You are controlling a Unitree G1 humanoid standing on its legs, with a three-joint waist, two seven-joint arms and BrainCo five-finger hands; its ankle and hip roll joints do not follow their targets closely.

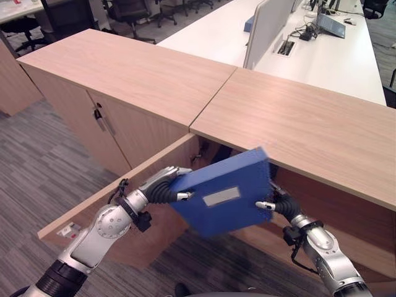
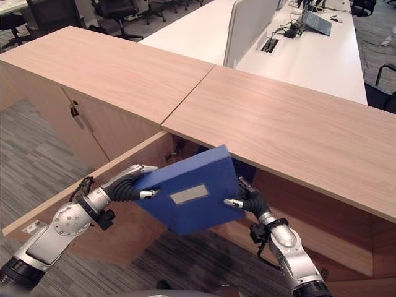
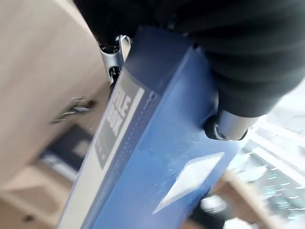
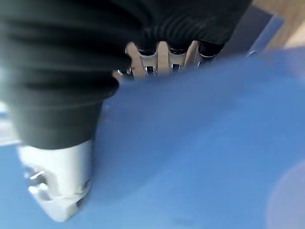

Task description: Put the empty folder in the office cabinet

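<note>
A blue box folder (image 1: 223, 195) with a pale label on its face hangs tilted in front of the cabinet's dark opening (image 1: 213, 150), below the wooden top (image 1: 297, 124). My left hand (image 1: 162, 187) grips its left edge, thumb (image 3: 228, 126) on the face and fingers over the spine. At the folder's right edge my right hand (image 1: 279, 201) is spread open, thumb (image 4: 57, 191) on the blue face (image 4: 190, 157). The cabinet door (image 1: 111, 213) stands swung open to the left, under my left arm. Inside the cabinet lies a dark blue item (image 3: 71, 148).
A second wooden cabinet (image 1: 124, 68) with shut doors and a handle (image 1: 99, 117) adjoins on the left. Behind are white desks (image 1: 322, 55) with a partition (image 1: 266, 28), a laptop (image 1: 331, 25) and office chairs (image 1: 130, 12). Grey carpet (image 1: 37, 167) covers the floor.
</note>
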